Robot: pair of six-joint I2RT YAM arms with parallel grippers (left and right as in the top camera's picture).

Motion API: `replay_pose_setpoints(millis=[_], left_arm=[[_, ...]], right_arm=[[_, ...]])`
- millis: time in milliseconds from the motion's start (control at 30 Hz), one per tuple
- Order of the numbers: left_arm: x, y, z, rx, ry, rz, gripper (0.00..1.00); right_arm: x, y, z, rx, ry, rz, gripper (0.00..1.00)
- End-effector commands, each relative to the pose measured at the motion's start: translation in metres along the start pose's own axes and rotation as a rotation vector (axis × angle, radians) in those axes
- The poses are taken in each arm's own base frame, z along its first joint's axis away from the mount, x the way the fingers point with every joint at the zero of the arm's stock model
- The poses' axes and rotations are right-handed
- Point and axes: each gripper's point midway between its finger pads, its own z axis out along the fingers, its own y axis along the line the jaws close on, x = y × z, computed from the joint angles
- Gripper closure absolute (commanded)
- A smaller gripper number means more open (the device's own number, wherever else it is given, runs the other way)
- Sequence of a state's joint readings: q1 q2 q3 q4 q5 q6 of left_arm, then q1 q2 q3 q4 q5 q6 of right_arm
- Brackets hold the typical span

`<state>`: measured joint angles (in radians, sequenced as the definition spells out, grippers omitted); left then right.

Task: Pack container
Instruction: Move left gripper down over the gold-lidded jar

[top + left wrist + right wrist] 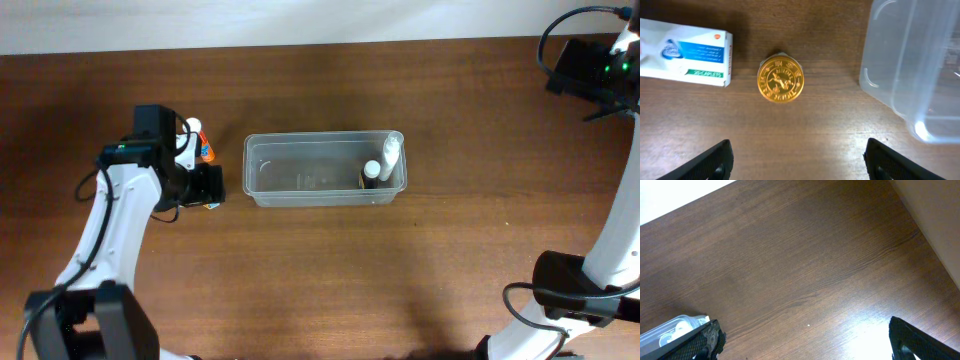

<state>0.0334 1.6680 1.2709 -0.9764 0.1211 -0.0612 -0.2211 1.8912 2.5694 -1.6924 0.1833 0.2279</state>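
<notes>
Left hand [798, 152] wide over gold-lidded jar [780, 79]; container [890, 60] alongside

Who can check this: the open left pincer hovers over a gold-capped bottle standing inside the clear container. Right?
Wrong place. The left wrist view shows the gold-capped bottle standing on the table, outside the container, between it and a white box. The open left pincer does hover over it.

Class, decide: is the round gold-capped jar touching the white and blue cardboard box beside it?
Apart. The left wrist view shows bare wooden table between the round gold-capped jar and the white and blue cardboard box.
</notes>
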Motion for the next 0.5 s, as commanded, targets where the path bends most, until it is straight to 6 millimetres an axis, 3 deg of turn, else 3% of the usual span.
replay_pose_setpoints(millis=[0, 200, 467], left_arm=[[-0.01, -0.001, 0.007, 0.013, -0.009, 0.007, 0.16], [-0.025, 0.0, 0.019, 0.012, -0.048, 0.012, 0.16], [-0.027, 0.01, 0.033, -0.034, -0.031, 0.008, 0.16]], right_arm=[[-0.002, -0.005, -0.011, 0.008, -0.029, 0.001, 0.02], [-0.002, -0.005, -0.011, 0.008, -0.028, 0.001, 0.02], [-0.002, -0.005, -0.011, 0.008, -0.029, 0.001, 0.01]])
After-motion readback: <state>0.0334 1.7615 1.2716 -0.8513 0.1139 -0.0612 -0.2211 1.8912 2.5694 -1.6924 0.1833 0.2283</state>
